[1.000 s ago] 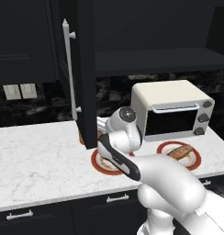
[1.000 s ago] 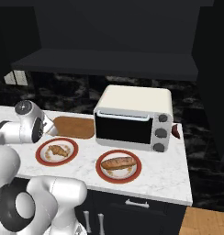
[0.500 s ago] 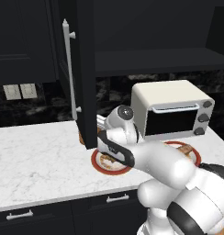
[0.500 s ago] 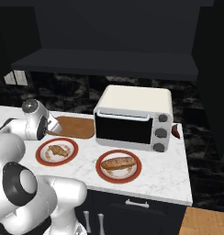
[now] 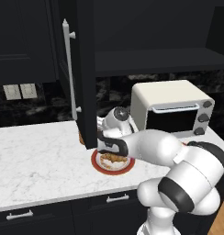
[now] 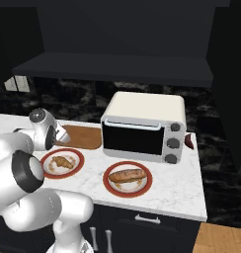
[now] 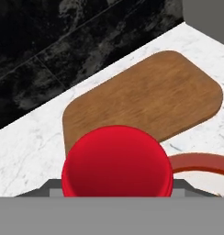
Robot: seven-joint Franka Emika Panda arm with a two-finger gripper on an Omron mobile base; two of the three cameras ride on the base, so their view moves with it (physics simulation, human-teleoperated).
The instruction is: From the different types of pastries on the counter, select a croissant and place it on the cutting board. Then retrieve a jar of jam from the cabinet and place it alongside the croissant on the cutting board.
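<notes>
My gripper (image 7: 116, 186) is shut on the jar of jam (image 7: 116, 160), whose round red lid faces the hand camera. The jar hangs over the counter (image 5: 36, 156) just short of the brown cutting board (image 7: 146, 101), which lies bare against the back wall (image 6: 83, 137). The hand (image 5: 109, 144) hovers beside the left red-rimmed plate (image 6: 78, 157), where the croissant (image 6: 60, 162) lies. In the left base view the croissant (image 5: 113, 158) shows under my hand. The oblong loaf (image 6: 126, 175) rests on the other plate. The cabinet door (image 5: 84, 69) stands open right beside the hand.
A cream toaster oven (image 6: 142, 128) stands on the counter to the right of the board. The open door's long silver handle (image 5: 68, 69) sticks out to the left. A small dark red thing (image 6: 189, 141) sits behind the oven. Black drawers run below the counter edge.
The arm's elbow and upper links have swung out to the right. The hand has moved right towards the board, and is beside the plate with the jar in it.
</notes>
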